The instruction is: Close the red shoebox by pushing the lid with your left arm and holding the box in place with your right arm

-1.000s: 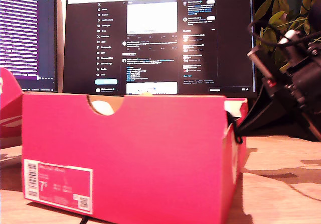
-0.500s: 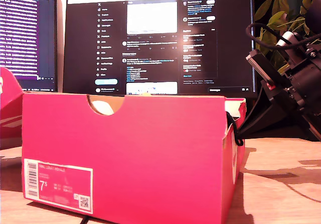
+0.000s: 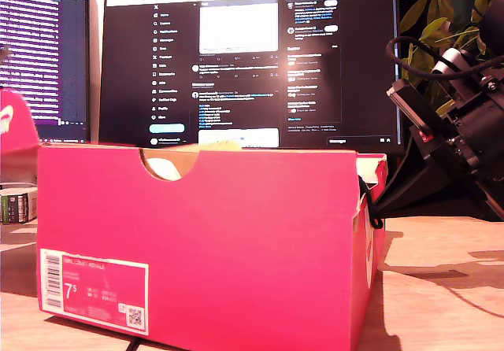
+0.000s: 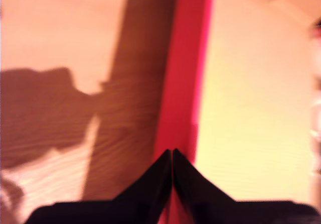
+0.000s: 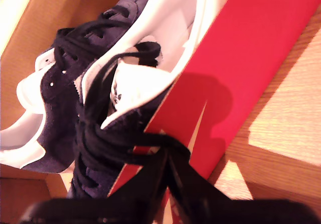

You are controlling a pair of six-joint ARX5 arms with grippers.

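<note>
The red shoebox (image 3: 205, 241) stands open on the wooden table, filling the exterior view's foreground. Its red lid (image 3: 14, 123) is raised at the exterior view's left edge. In the first wrist view my first gripper (image 4: 172, 152) is shut, its tips against the lid's red rim (image 4: 183, 73), with the pale inner face beside it. My second gripper (image 5: 168, 158) is shut at the box's red side wall (image 5: 251, 58), right by the black laces of the dark shoes (image 5: 100, 73) inside. The second arm (image 3: 457, 123) comes in from the exterior view's right; its fingers are hidden behind the box.
Two lit monitors (image 3: 252, 60) (image 3: 43, 52) stand behind the box. A plant (image 3: 441, 20) is at the exterior view's upper right. A small green-labelled object (image 3: 17, 205) sits under the lid. Black laces (image 3: 368, 205) hang over the box's wall. Bare table (image 3: 441, 280) lies at the exterior view's right.
The lid at the exterior view's left has swung upward, uncovering the small green-labelled object beneath it. The box shifted slightly. The arm at the right has barely moved.
</note>
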